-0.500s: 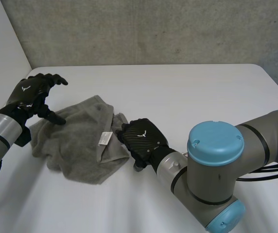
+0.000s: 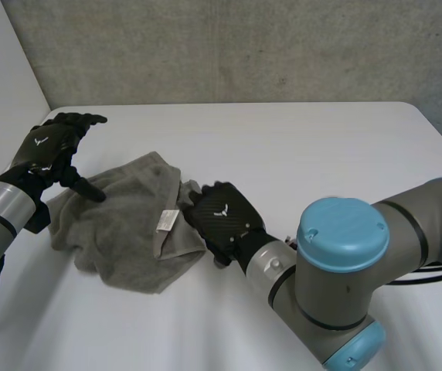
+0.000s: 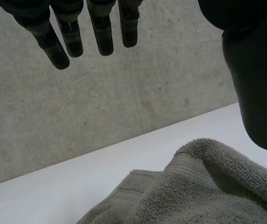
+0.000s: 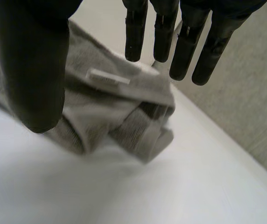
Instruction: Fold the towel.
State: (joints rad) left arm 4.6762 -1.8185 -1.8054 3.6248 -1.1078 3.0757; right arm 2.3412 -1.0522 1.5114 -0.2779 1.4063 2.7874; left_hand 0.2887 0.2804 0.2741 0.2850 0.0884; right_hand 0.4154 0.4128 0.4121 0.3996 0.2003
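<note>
Found a grey towel (image 2: 120,232) bunched in a loose heap on the white table (image 2: 306,147), between the two hands. Read its long axis as running roughly from the left hand (image 2: 47,151) across to the right hand (image 2: 221,218), with one rounded corner poking away toward the wall (image 2: 244,54) and the widest bulge on the near side. Noted a thick folded edge at the end by the right hand, running from that far corner toward the near side, with a small white label (image 2: 167,220) lying along it, just beside the right hand's fingertips. Saw the left hand at the towel's other end, spread wide and gripping nothing: fingers (image 3: 101,37) straight and apart, aimed at the wall, thumb (image 3: 259,93) held well off from them and pointing down at the cloth's edge. Could not judge contact between that thumb tip and the cloth. Saw the right hand low over the table, palm down at the folded end, likewise spread: fingers (image 4: 134,42) straight over the edge with the label, thumb (image 4: 35,79) off to one side, nothing pinched between them. Could not judge contact between its fingertips and the towel either.
</note>
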